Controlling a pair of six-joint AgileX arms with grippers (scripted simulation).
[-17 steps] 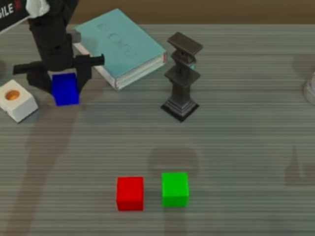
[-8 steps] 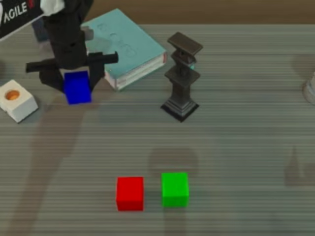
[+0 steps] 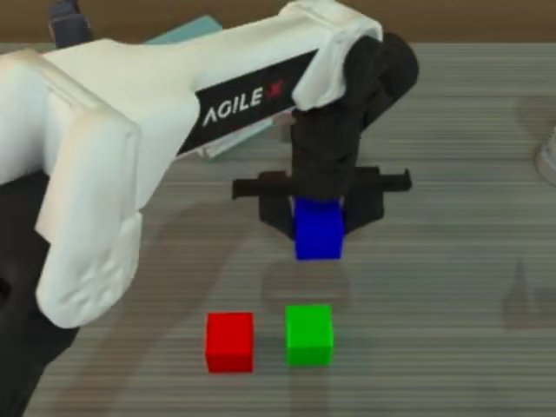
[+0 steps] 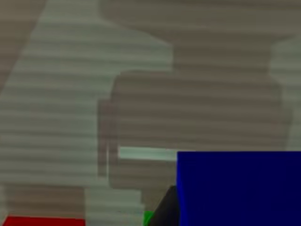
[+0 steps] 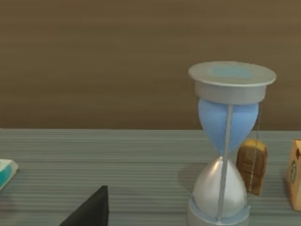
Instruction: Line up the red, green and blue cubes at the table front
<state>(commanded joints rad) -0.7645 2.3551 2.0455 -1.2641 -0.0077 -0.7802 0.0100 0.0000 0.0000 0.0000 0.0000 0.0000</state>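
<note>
Blue cube (image 3: 318,229) in left gripper (image 3: 320,217), above striped grey table (image 3: 452,261)

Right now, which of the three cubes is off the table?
The blue cube, held in the left gripper above the table. The red cube and green cube rest side by side near the front.

Cubes: three — one red cube (image 3: 229,341), one green cube (image 3: 309,334), one blue cube (image 3: 318,228). One hourglass (image 5: 226,146). One book (image 3: 187,31).

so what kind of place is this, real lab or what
Probably a rendered tabletop test scene, not a real lab: a striped grey table, flat-coloured red cube and green cube, and the left gripper carrying the blue cube. An hourglass stands as clutter.
</note>
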